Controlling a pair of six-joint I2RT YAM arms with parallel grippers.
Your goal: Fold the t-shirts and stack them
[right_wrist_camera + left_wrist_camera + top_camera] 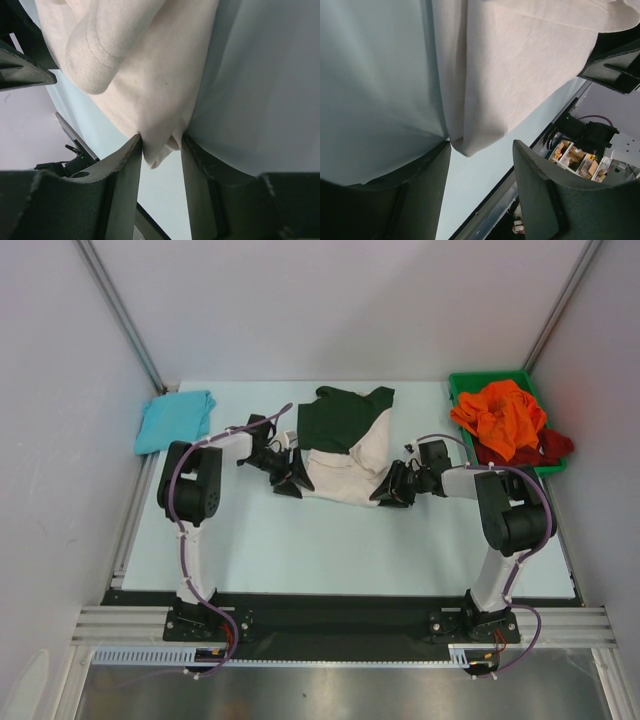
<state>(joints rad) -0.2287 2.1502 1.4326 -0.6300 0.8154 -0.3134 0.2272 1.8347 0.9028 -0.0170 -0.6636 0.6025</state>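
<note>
Your cream shirt (350, 465) lies bunched on the surface (330, 550), left of the green bin (490, 376). Your right claw (161, 145) pinches its hem; your left claw (482, 150) gapes wide, a hem corner touching one jaw.

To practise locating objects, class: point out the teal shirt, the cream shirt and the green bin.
teal shirt (175, 422): top view, middle of the cloth.
cream shirt (345, 478): top view, on its cream body panel.
green bin (486, 377): top view, on its far rim.
</note>
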